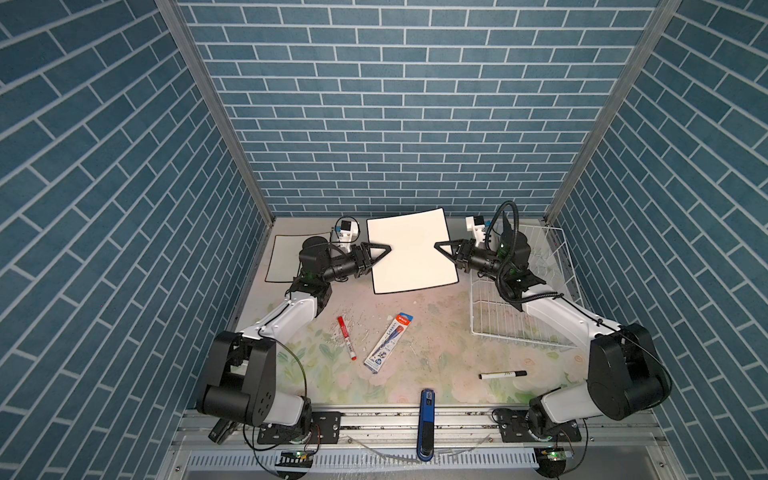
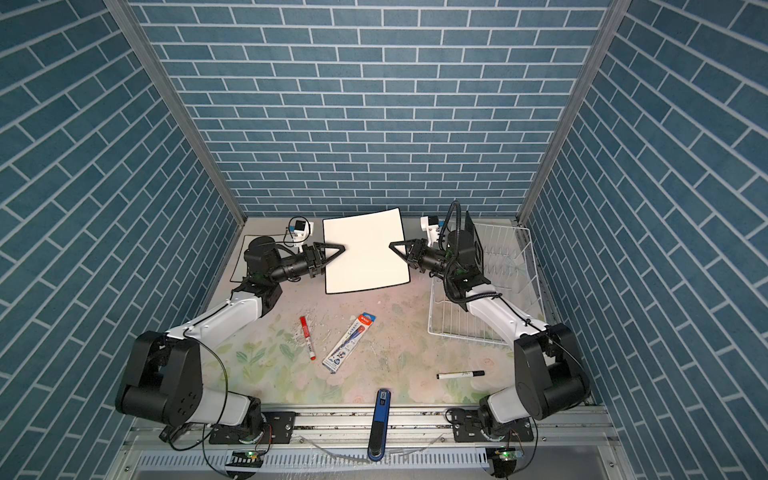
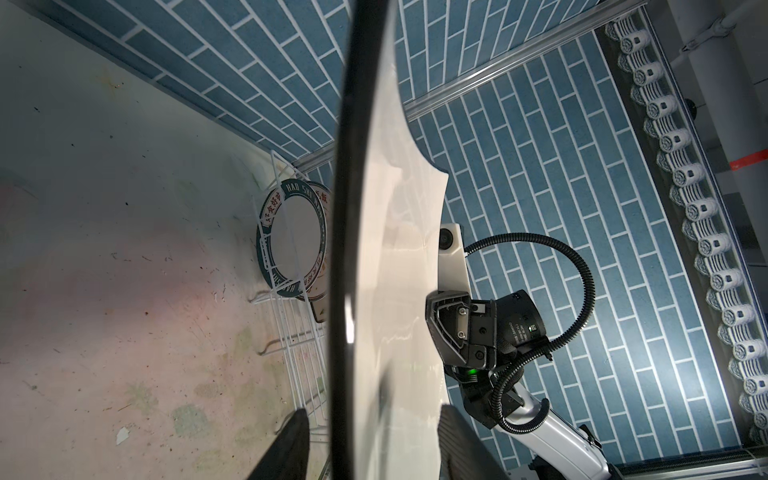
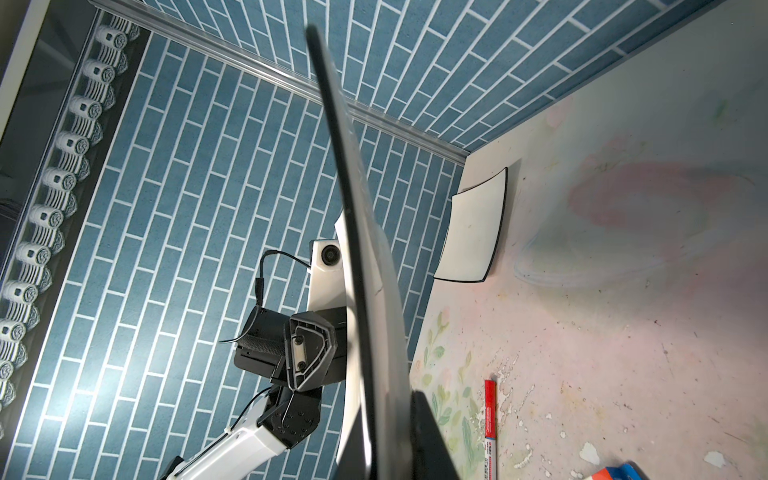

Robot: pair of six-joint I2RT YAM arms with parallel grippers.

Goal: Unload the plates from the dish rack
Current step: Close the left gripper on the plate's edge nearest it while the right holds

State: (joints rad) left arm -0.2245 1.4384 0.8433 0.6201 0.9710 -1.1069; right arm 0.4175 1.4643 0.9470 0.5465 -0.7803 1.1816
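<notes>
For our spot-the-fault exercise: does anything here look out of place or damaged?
The blue-and-black oblong tool overhangs the front edge of the floral tabletop onto the metal rail. White chips and flakes scar the surface around the red marker pen.

The held square plate fills the back middle of the table. The left gripper straddles its left edge and the right gripper pinches its right edge, so both flanks are blocked. Beyond the arm left of it, a second square plate lies flat. Right of it stands the dish rack, with a round plate upright inside. Just in front of it the tabletop is bare. Farther forward lie a red marker, a pen pack, a black marker and a blue handheld tool. Behind it only a narrow gap remains before the brick wall.
</notes>
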